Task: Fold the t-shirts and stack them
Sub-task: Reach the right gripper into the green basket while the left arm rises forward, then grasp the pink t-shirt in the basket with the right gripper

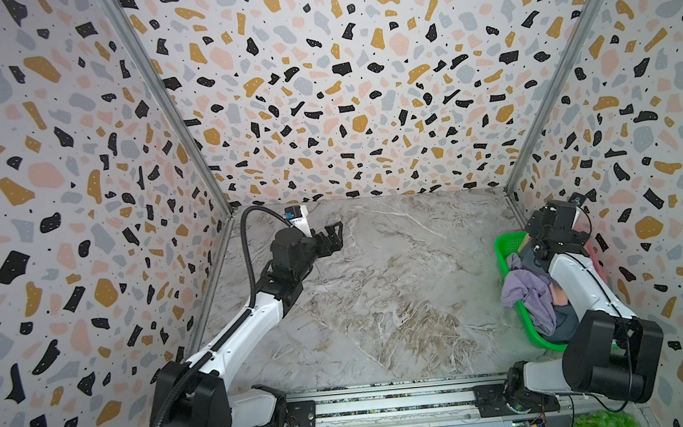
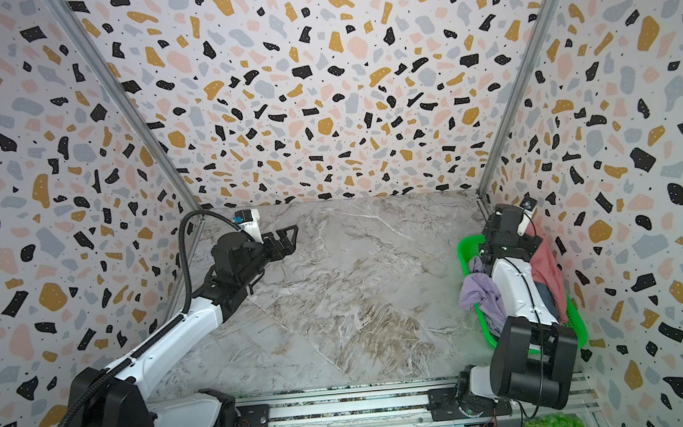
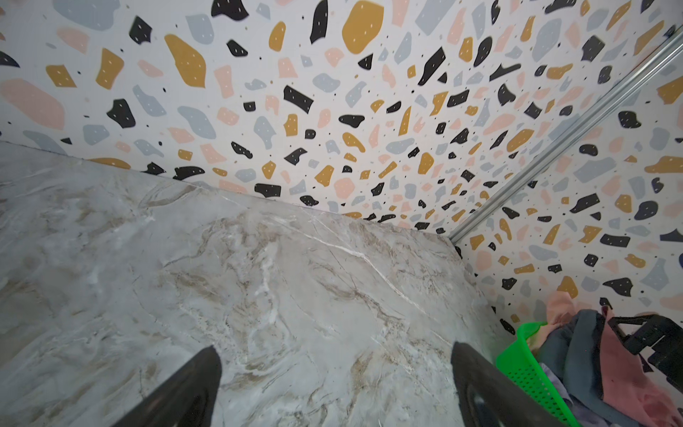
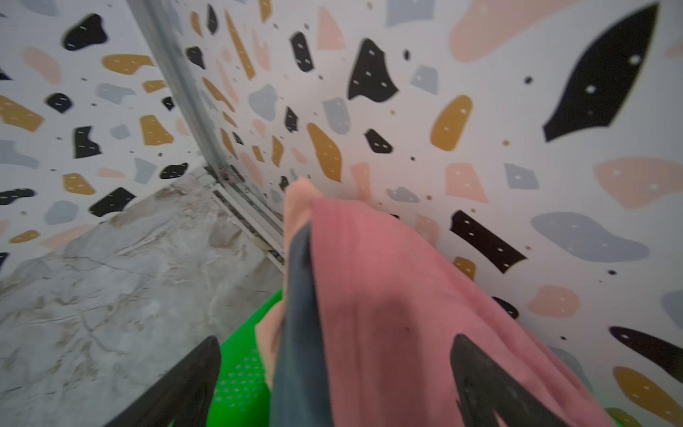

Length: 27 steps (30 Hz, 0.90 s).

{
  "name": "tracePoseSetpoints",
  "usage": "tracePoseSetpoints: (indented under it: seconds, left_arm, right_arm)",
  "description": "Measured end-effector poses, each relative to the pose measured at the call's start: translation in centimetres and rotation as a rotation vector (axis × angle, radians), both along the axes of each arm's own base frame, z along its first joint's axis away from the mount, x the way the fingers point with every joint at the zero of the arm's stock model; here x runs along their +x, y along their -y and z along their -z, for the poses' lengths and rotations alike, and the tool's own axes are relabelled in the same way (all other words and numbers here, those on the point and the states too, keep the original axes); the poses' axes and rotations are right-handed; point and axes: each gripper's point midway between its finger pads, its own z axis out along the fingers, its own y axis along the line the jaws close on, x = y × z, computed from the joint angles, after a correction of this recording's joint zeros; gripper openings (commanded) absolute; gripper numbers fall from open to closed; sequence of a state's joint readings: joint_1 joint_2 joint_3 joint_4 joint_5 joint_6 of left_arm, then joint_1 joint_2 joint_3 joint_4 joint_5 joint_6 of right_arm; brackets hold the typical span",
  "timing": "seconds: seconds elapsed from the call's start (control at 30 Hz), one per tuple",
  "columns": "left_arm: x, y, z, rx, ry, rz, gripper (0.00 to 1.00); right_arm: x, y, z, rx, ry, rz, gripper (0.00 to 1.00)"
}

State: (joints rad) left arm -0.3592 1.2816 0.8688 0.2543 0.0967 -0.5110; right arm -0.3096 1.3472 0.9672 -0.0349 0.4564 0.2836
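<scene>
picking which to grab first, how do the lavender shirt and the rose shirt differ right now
Colour: the lavender shirt is pale purple, the rose shirt dusty pink-red.
Place: the lavender shirt spills over the green basket's table-side rim; the rose shirt lies along its wall side.
The open right pincer faces the rose shirt, not the lavender shirt.
Both lie crumpled in that basket.

no readable text, label, brand or number shows in any view.
</scene>
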Motion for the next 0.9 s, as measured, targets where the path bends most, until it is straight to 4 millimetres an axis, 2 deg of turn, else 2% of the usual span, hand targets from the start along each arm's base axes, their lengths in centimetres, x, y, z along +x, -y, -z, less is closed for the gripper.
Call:
tracePoseSetpoints:
  seconds: [0.1,0.17,0.23,0.27,0.3,0.37,0.43,0.5,0.53,0.57,0.63,0.67,0.7,0.77,0.8,0.83,0.9]
  left_arm:
    - [0.2,0.4,1.1,0.01,-0.031,0.017,0.97]
    - [0.3,0.6,1.0,0.008,-0.036,0.028,0.97]
    - [0.3,0.8,0.7,0.003,-0.031,0.04,0.97]
    - [0.2,1.0,0.5,-0.002,-0.026,0.047,0.97]
    - [0.3,1.1,0.2,-0.004,-0.023,0.052,0.97]
    - [0.2,1.2,0.0,-0.01,-0.017,0.057,0.97]
    - [0.2,1.2,0.0,-0.012,-0.019,0.058,0.97]
    - [0.2,1.2,0.0,-0.015,-0.02,0.058,0.97]
    - [0.2,1.2,0.0,-0.016,-0.02,0.058,0.97]
    - [0.2,1.2,0.0,-0.018,-0.021,0.058,0.97]
    - [0.2,1.3,0.0,-0.019,-0.022,0.06,0.97]
    - [0.2,1.3,0.0,-0.019,-0.022,0.063,0.97]
    - [0.1,1.3,0.0,-0.02,-0.023,0.066,0.97]
    - [0.1,1.4,0.1,-0.02,-0.025,0.071,0.97]
    - [0.1,1.5,0.2,-0.02,-0.028,0.073,0.97]
    - [0.2,1.5,0.3,-0.019,-0.029,0.074,0.97]
    - [0.2,1.5,0.4,-0.019,-0.031,0.075,0.97]
  right_arm:
    - [-2.0,2.6,1.9,0.04,-0.025,0.051,0.97]
    - [-3.0,3.8,3.1,0.066,-0.035,0.069,0.95]
    - [-3.6,4.9,4.1,0.088,-0.038,0.078,0.87]
    - [-3.7,5.3,4.7,0.101,-0.042,0.078,0.74]
    - [-3.6,5.5,5.1,0.117,-0.041,0.068,0.54]
    - [-3.3,5.6,6.0,0.145,-0.045,0.043,0.29]
    - [-3.0,5.3,6.5,0.168,-0.046,0.021,0.15]
    - [-2.9,4.9,6.2,0.185,-0.028,0.004,0.11]
    - [-2.9,4.7,5.8,0.187,-0.017,-0.003,0.11]
    - [-3.0,4.3,5.3,0.19,-0.007,-0.013,0.15]
    - [-3.1,3.5,4.0,0.189,0.019,-0.035,0.42]
    - [-3.1,2.9,3.2,0.185,0.037,-0.052,0.45]
    - [-3.0,2.5,2.3,0.177,0.052,-0.072,0.46]
    - [-2.6,1.7,0.4,0.169,0.095,-0.107,0.35]
    - [-2.4,1.5,-0.2,0.167,0.109,-0.12,0.33]
    - [-2.2,1.3,-0.8,0.164,0.121,-0.135,0.32]
    - [-1.9,1.1,-1.1,0.169,0.133,-0.152,0.22]
